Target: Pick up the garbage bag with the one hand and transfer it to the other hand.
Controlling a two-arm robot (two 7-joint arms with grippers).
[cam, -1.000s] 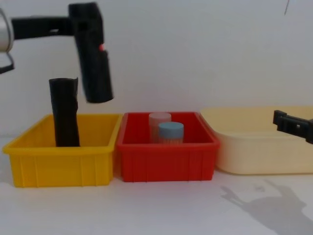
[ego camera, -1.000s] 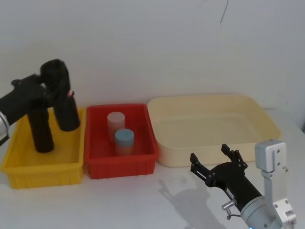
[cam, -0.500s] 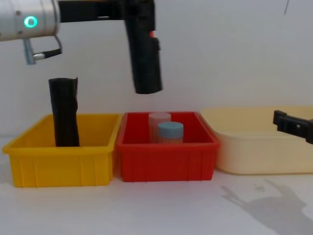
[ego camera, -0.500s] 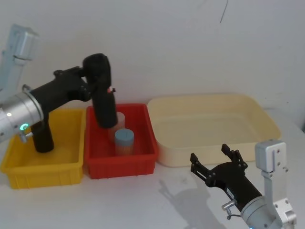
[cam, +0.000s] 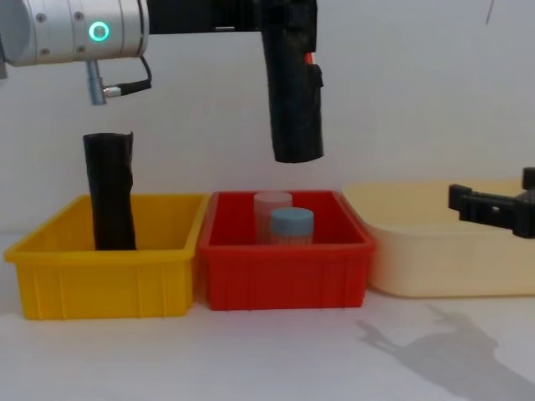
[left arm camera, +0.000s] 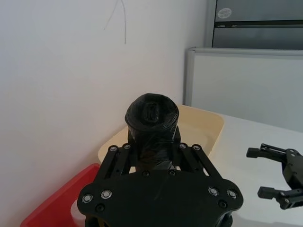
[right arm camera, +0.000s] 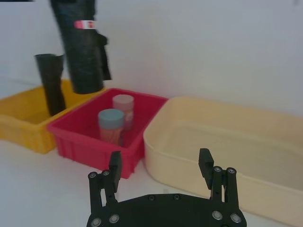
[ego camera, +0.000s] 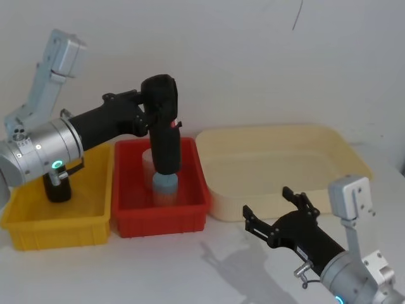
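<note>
The garbage bag (ego camera: 166, 144), a black roll with a small red mark, hangs upright above the red bin (ego camera: 158, 221). My left gripper (ego camera: 161, 96) is shut on its upper end. From the chest the garbage bag (cam: 294, 104) is well clear of the bin, held by the left gripper (cam: 288, 21). In the left wrist view the fingers (left arm camera: 118, 158) clamp the garbage bag (left arm camera: 151, 120). My right gripper (ego camera: 266, 202) stands open low at the front right, short of the cream tub (ego camera: 354, 149), with nothing between its fingers. The right gripper (right arm camera: 160, 158) faces the garbage bag (right arm camera: 80, 47).
A second black roll (cam: 110, 192) stands upright in the yellow bin (cam: 100, 288) on the left. The red bin (cam: 284, 280) holds a pink cylinder (cam: 272, 209) and a blue-capped one (cam: 292, 225). A white wall rises just behind the bins.
My left arm has carried the bag to the right, from over the yellow bin to above the red bin. The right gripper has shifted slightly left.
</note>
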